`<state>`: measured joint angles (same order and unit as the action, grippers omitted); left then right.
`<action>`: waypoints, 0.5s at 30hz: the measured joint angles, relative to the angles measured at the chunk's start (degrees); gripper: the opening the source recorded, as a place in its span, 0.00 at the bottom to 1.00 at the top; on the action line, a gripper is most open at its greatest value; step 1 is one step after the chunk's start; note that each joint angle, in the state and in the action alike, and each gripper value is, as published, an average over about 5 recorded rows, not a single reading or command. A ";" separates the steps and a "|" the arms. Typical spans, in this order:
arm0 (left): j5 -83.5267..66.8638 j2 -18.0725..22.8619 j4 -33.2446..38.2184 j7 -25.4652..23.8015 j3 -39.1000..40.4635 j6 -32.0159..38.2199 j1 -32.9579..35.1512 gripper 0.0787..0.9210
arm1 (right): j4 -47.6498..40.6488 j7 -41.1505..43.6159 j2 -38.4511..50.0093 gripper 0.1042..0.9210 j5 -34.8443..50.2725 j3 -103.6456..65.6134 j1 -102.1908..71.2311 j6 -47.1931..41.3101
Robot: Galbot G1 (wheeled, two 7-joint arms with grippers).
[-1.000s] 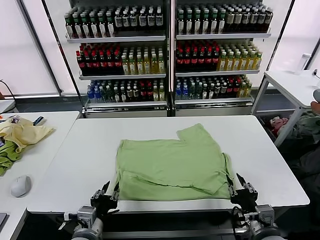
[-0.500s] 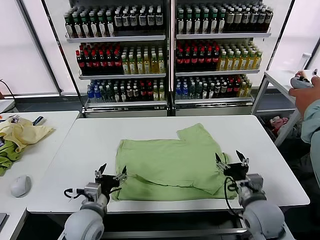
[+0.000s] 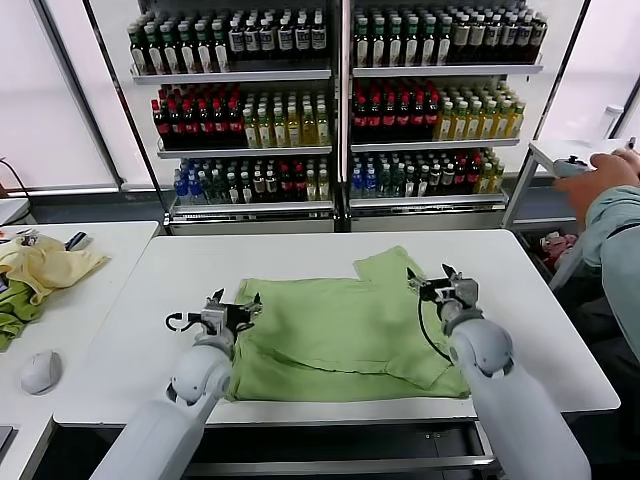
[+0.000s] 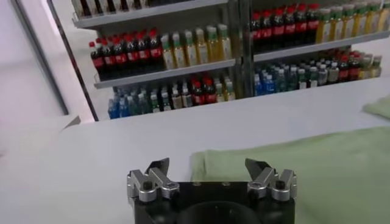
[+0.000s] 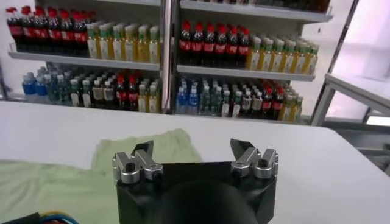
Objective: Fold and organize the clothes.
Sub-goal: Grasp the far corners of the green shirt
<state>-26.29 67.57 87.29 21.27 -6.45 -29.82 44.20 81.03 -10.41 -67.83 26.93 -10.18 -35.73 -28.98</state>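
The clothes are one light green shirt (image 3: 345, 335) lying flat on the white table (image 3: 130, 300), with a sleeve pointing to the far right and a layer folded over along its near edge. My left gripper (image 3: 234, 300) hovers open over the shirt's left edge. My right gripper (image 3: 432, 279) hovers open over the far right part, near the sleeve. In the left wrist view the open left gripper (image 4: 207, 165) has the shirt (image 4: 317, 164) ahead of it. In the right wrist view the right gripper (image 5: 192, 147) is open and empty, above the shirt (image 5: 55, 182). Collar, buttons and print are hidden.
A pale yellow cloth (image 3: 45, 265), a darker green cloth (image 3: 12, 310) and a mouse (image 3: 42, 372) lie on the left side table. Bottle shelves (image 3: 330, 110) stand behind. A person's arm (image 3: 610, 200) reaches over a small table (image 3: 580, 160) at right.
Both grippers have left the shirt's near corners, opened wide and moved away from me over the shirt. A person's arm has come into view at right.
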 measured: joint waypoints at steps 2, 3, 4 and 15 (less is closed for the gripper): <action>-0.18 0.50 -2.55 0.01 0.50 0.00 -1.86 0.88 | -2.96 0.17 -0.72 0.88 0.11 0.77 2.21 -0.14; -0.26 0.72 -3.72 0.01 0.72 0.00 -2.69 0.88 | -4.36 0.25 -1.08 0.88 0.14 1.08 3.21 -0.19; -0.34 0.95 -4.87 0.00 0.92 -0.01 -3.50 0.88 | -5.71 0.33 -1.43 0.88 0.15 1.33 4.14 -0.22; -2.66 2.40 -13.83 -0.46 2.23 -0.78 -9.00 0.88 | -18.29 1.43 -5.43 0.88 -0.48 2.42 11.00 0.16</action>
<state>-28.95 69.98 73.46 20.81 -4.22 -30.60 35.21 62.74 -8.98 -73.25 26.45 -7.76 -24.73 -28.82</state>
